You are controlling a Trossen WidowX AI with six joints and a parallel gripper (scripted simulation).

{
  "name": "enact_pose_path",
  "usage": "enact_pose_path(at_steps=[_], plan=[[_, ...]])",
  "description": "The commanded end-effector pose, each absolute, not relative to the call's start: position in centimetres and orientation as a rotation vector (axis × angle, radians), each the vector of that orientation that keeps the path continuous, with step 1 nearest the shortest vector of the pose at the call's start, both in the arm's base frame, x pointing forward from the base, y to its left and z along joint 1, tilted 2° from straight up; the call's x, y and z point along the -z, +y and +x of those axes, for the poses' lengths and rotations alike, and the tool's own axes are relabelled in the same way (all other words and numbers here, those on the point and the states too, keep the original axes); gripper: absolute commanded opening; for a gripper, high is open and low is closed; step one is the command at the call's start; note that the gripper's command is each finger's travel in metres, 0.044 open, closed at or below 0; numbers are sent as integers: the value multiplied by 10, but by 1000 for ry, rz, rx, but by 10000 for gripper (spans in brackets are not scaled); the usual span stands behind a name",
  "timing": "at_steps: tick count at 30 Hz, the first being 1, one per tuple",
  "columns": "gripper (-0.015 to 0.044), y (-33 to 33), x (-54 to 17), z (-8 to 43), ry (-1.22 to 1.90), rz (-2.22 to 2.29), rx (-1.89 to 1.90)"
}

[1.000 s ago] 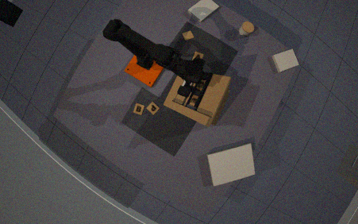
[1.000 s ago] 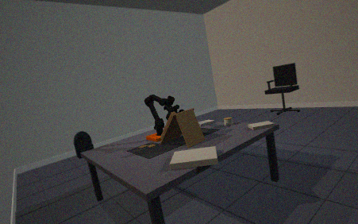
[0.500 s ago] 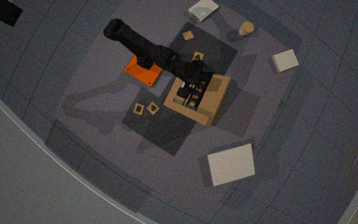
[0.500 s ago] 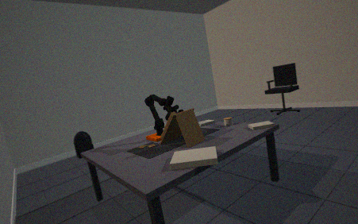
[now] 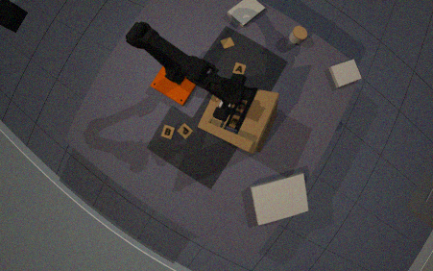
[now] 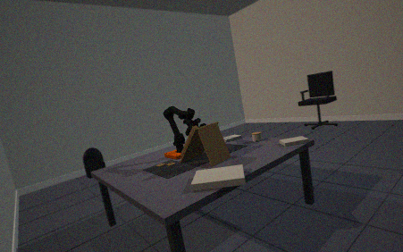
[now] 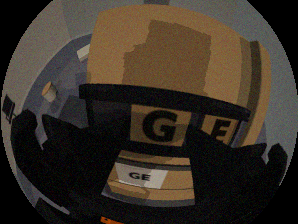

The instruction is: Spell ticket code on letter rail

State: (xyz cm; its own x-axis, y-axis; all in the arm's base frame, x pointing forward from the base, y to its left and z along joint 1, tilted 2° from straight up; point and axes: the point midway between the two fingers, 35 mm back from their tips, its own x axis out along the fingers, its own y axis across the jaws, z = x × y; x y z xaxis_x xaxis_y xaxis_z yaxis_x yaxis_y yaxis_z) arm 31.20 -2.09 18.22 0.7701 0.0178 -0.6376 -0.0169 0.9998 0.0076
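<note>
White ticket (image 7: 141, 176) reads GE, folks. Pincer (image 7: 158, 124)'s got the G tile (image 7: 159, 126) pinched, just left of the E tile (image 7: 220, 131).

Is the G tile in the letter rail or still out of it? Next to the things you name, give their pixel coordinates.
In: the G tile (image 7: 159, 126) sits between the rail's dark upper and lower strips, left of the E tile (image 7: 220, 131) in the wrist view.

The board (image 5: 263, 115) (image 6: 214, 143) (image 7: 225, 55) looks like smooth, matt wood. The 2 letter tiles, G (image 7: 142, 125) and E (image 7: 227, 131), share that woody tan (dark print, no gloss). The ticket (image 7: 141, 176) looks like flat white paper. The base plate (image 5: 172, 89) (image 6: 172, 155) resembles smooth orange plastic.
</note>
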Motion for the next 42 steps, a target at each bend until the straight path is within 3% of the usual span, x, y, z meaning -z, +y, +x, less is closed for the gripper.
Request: enact_pose_path(at_steps=[1, 12, 23, 42], plan=[[0, -23, -182, 313, 691, -1, -25], [0, -28, -182, 313, 691, -1, -25], [289, -27, -185, 309, 691, -1, -25], [295, -26, -194, 300, 692, -1, -25]])
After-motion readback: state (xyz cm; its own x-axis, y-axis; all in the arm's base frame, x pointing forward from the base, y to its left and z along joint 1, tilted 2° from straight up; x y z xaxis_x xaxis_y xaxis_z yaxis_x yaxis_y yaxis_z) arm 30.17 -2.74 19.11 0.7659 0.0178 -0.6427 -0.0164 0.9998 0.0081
